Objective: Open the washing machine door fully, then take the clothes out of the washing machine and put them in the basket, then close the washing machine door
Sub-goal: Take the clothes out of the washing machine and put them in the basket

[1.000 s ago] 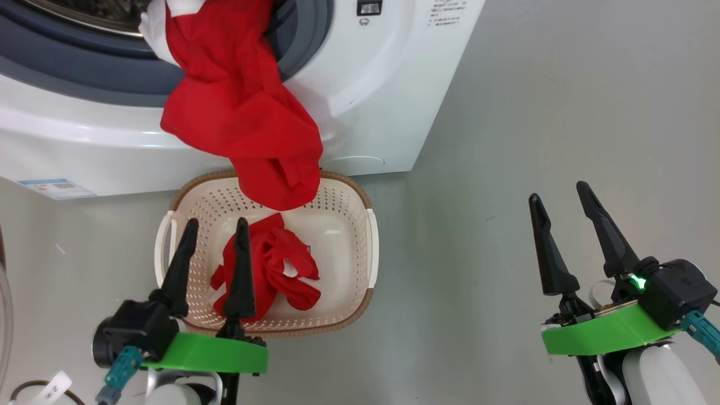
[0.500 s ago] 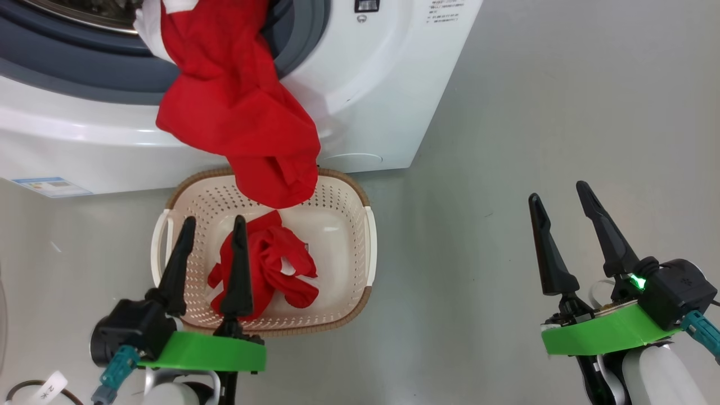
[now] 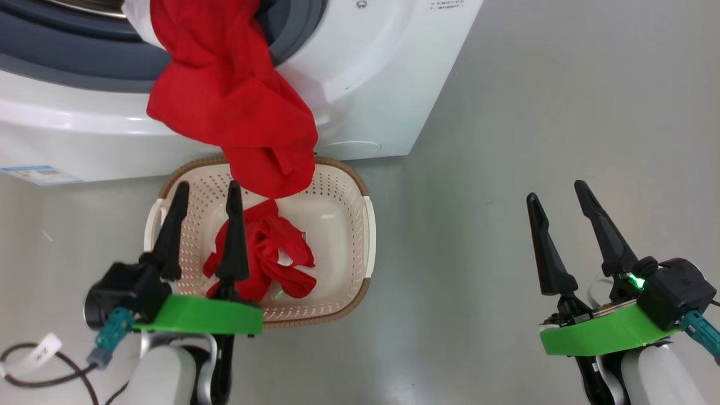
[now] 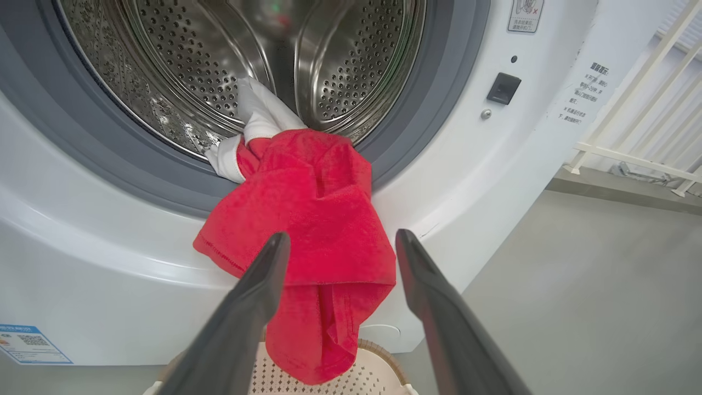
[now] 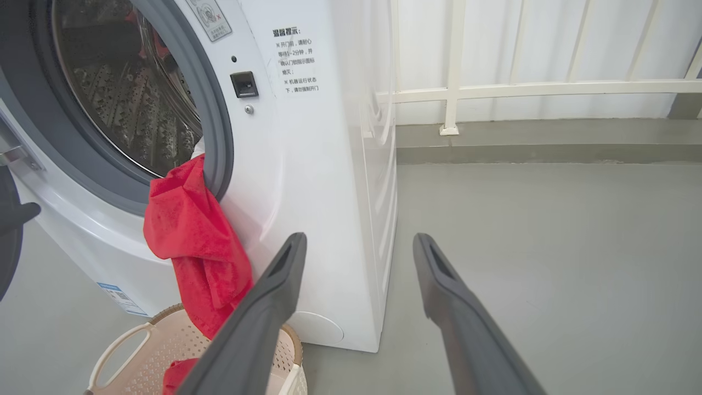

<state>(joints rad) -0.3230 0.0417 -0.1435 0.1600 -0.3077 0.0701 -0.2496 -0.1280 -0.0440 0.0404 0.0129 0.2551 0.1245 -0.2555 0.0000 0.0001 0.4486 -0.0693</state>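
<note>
Clothes (image 3: 236, 107), red, hang from the washing machine (image 3: 365, 73) mouth, lower end already in the basket (image 3: 368, 242) on the floor. Our left end effector (image 3: 207, 184), released, has edged toward them, so we judge another pull comes next; right end effector (image 3: 556, 189) released.

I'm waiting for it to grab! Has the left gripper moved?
Yes: judged against the basket, the left gripper has crept forward, nearer the washing machine and the hanging red garment.

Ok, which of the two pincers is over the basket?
The left pincer: in the head view its fingers overlap the basket and the red clothes in it. The right pincer stands apart, over bare grey floor.
</note>
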